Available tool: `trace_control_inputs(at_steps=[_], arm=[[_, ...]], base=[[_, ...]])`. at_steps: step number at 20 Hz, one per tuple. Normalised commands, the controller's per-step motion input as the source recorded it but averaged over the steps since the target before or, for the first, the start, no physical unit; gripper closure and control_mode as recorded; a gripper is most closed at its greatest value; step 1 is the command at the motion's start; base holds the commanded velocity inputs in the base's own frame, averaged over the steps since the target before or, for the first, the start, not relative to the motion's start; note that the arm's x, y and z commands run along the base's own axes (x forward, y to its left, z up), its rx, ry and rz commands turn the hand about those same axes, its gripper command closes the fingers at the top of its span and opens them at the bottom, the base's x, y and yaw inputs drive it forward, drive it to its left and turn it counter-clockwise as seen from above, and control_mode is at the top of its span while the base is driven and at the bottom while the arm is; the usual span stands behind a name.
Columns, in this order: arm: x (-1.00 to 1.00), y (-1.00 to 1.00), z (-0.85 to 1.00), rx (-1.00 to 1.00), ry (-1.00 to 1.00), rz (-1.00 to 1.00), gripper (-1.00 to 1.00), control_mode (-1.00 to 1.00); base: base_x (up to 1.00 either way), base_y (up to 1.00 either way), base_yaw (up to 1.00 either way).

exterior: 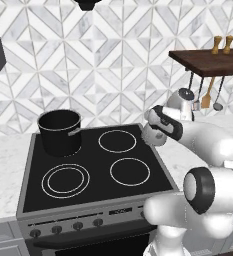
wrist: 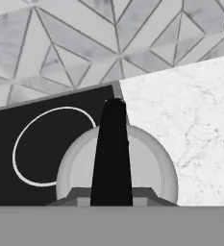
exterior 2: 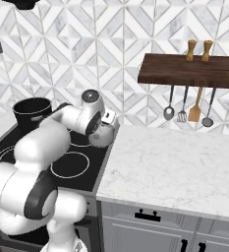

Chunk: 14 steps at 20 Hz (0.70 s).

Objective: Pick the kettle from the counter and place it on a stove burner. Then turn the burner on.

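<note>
- The gripper (wrist: 111,199) is clamped on the dark handle of the kettle (wrist: 147,166), so the kettle hangs off the tabletop (exterior 2: 175,162), mid-frame in the hand view.
- It sits over the cooktop's right edge, beside 1 thin-ringed burner (wrist: 46,144), likely lined up for placing.

The cooktop's rear left is taken up by the black pot (exterior: 60,132); the other three rings and the white surface (exterior 2: 175,167) are left open
</note>
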Motion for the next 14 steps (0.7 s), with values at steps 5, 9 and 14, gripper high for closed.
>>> trace_control_inputs(at_steps=[5,9,14], arm=[[0.57,0.90,-0.01,-0.02,-0.16,0.15,1.00,-1.00],[0.42,0.63,-0.16,-0.11,-0.21,0.08,1.00,-1.00],[0.37,0.66,-0.32,-0.20,-0.15,0.01,1.00,-1.00]], base=[[0.00,0.00,0.00],[0.00,0.00,0.00],[0.00,0.00,0.00]])
